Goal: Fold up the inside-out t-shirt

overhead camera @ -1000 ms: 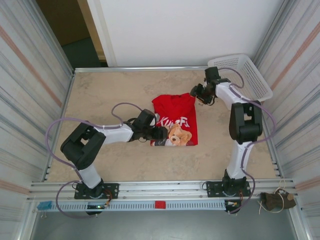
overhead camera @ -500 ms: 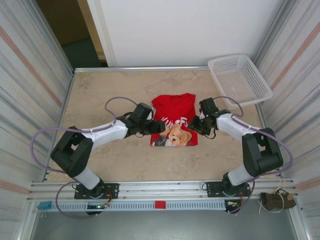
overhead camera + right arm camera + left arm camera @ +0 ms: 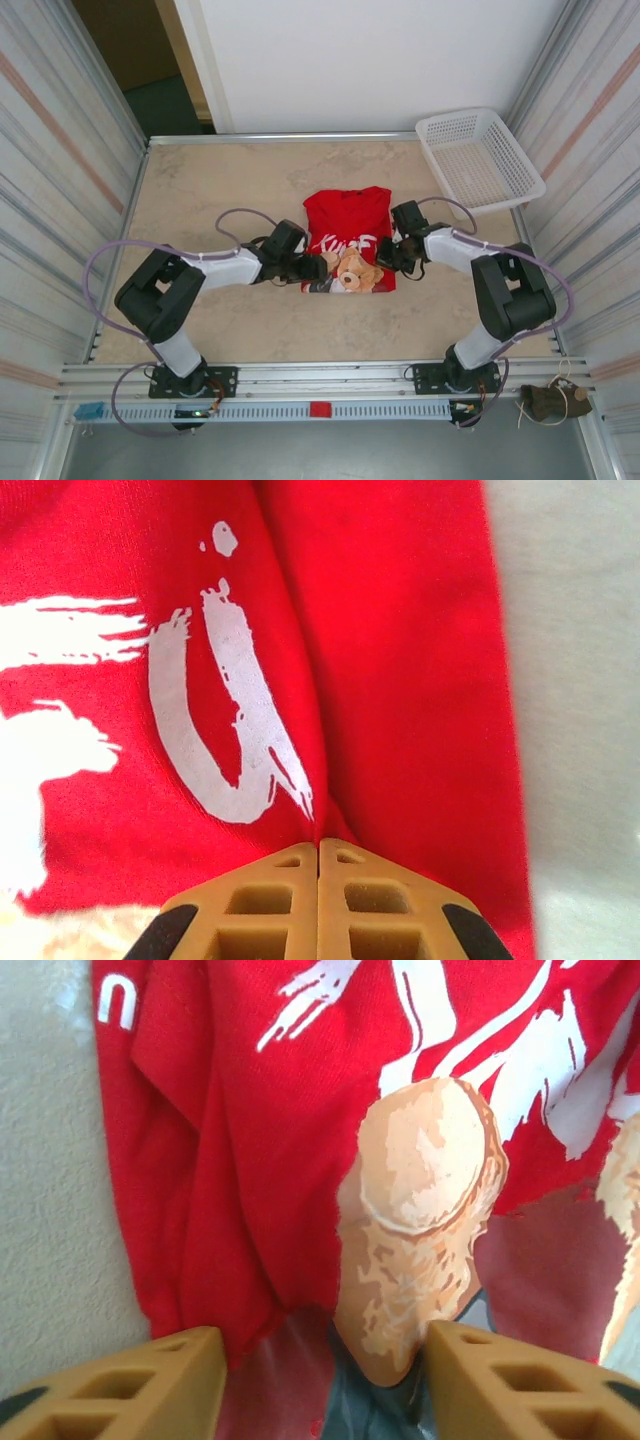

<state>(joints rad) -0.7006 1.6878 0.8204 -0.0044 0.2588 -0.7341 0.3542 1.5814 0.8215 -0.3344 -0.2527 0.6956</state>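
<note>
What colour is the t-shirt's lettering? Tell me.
White lettering on the red t-shirt; clearest in the right wrist view.

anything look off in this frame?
Nothing spilled or damaged. The t-shirt lies mid-table as a folded rectangle. One oddity: the right gripper is shut on a pinched ridge of red cloth at the shirt's right side, puckering it. The basket sits askew at the far right corner.

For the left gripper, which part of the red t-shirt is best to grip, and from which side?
Probably the folded left edge of the t-shirt, coming in low from the left. There the cloth lies in stacked folds, thick enough for the open left gripper to close across. The right gripper seems to pinch a crease on the opposite side.
</note>
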